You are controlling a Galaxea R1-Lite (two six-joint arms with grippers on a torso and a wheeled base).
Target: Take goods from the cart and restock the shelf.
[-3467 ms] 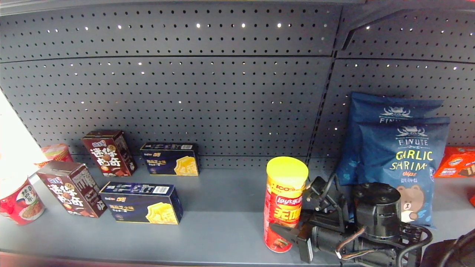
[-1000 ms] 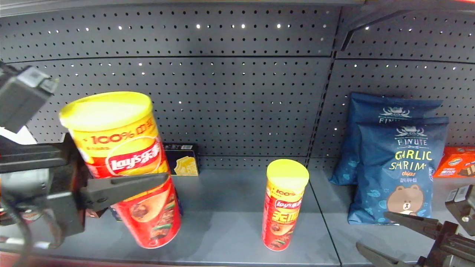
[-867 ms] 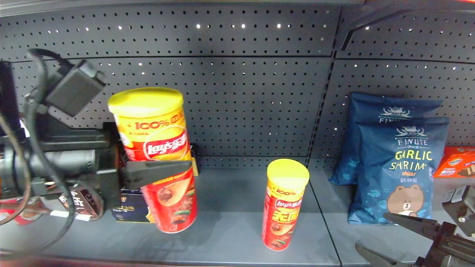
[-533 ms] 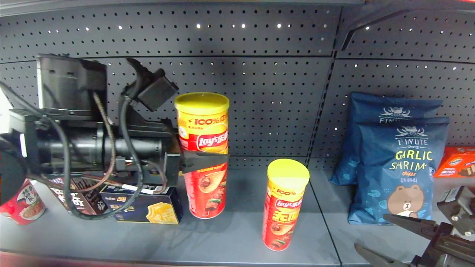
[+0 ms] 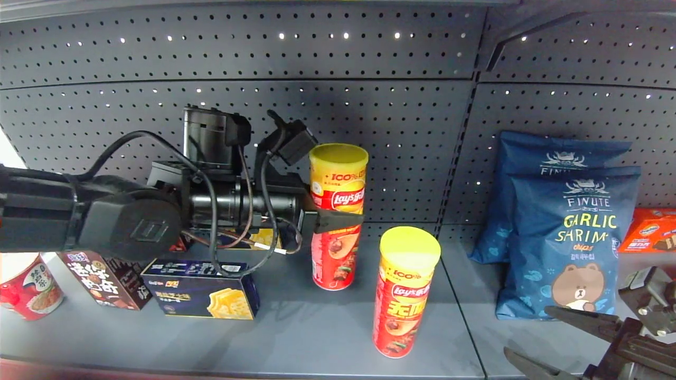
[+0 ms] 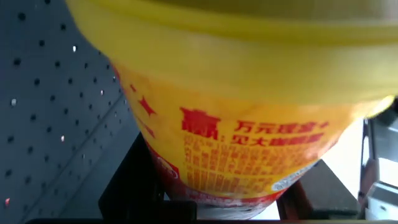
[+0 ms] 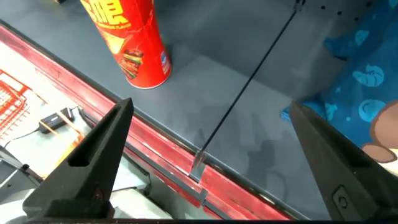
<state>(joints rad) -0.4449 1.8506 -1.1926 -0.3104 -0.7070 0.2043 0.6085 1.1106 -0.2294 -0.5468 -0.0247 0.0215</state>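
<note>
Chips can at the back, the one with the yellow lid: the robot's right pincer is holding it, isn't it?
No. The left pincer holds that chips can at the back, as the head view shows. The right pincer is open and empty.

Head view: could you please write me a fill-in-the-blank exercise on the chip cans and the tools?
The left tool is shut on a chip can whose lid is ____.
The right tool is ____ and holds nothing.
A second chip can stands on the shelf, on the held can's ____ side.
Missing words: yellow; open; right.
</note>
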